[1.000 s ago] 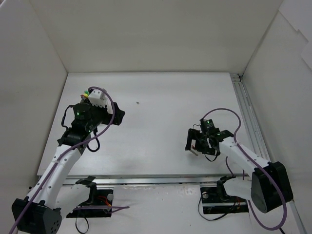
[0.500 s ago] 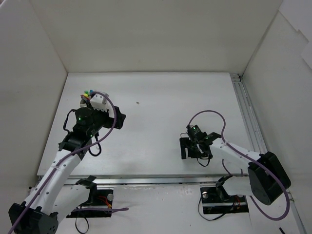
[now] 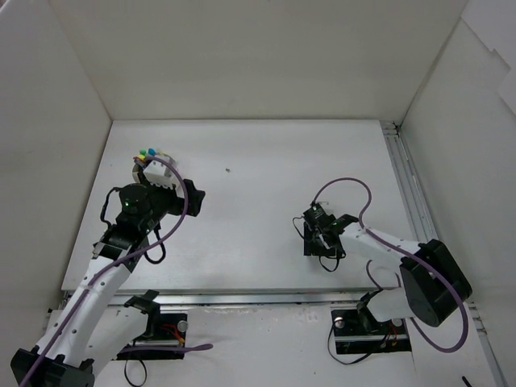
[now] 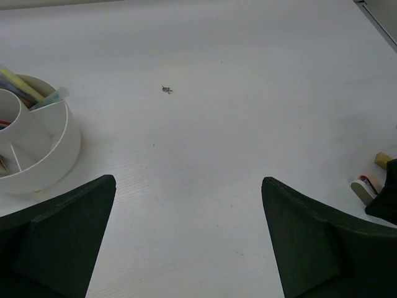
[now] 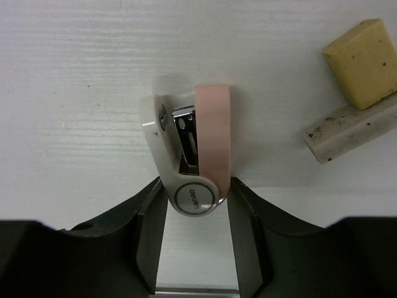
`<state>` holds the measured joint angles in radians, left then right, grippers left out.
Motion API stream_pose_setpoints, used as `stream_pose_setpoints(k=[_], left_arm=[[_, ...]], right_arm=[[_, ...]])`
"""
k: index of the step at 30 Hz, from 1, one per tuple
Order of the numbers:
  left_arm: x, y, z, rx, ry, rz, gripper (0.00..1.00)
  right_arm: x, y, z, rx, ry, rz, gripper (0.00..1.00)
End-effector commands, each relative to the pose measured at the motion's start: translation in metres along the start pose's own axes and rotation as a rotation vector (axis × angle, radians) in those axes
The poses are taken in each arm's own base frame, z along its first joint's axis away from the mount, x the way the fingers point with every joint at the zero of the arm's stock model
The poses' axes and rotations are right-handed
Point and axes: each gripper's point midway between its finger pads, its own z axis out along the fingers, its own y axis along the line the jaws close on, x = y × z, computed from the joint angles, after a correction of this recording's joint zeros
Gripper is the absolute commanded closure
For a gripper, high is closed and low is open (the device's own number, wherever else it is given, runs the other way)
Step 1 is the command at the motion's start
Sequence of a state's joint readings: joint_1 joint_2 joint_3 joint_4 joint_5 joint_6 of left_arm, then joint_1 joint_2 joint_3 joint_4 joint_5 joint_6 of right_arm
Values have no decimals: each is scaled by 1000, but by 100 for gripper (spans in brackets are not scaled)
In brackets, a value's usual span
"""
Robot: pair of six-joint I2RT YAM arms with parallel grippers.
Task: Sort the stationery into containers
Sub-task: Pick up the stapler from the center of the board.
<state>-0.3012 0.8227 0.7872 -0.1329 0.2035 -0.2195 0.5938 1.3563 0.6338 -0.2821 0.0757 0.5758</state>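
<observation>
Pink-and-white mini stapler (image 5: 192,155) sits on the table (image 5: 74,62), right gripper (image 5: 197,192) clamped on its round end, yellow eraser (image 5: 363,62) nearby. Left gripper (image 4: 187,183) hangs wide open near the white divided tub (image 4: 56,149).

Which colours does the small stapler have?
The stapler is white and pale pink; right wrist view shows it best.

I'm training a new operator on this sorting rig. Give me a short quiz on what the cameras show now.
1. True or false: the left gripper holds a pen.
2. What lies in the right gripper? A) stapler B) pen C) ruler
3. Fill in: in the left wrist view, the tub is at the ___ edge.
Key: 1 false; 2 A; 3 left.
</observation>
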Motion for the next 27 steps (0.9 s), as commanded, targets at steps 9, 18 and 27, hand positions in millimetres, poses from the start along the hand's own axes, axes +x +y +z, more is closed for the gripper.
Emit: stream_pose_setpoints(k=[9, 18, 27], left_arm=[[-15, -47, 6, 241, -45, -1, 1], [2, -132, 13, 626, 40, -46, 1], [1, -190, 17, 792, 49, -199, 1]], right_arm=[[-39, 34, -64, -192, -257, -156, 69], [-60, 93, -137, -517, -514, -389, 70], [-88, 132, -158, -611, -678, -383, 71]])
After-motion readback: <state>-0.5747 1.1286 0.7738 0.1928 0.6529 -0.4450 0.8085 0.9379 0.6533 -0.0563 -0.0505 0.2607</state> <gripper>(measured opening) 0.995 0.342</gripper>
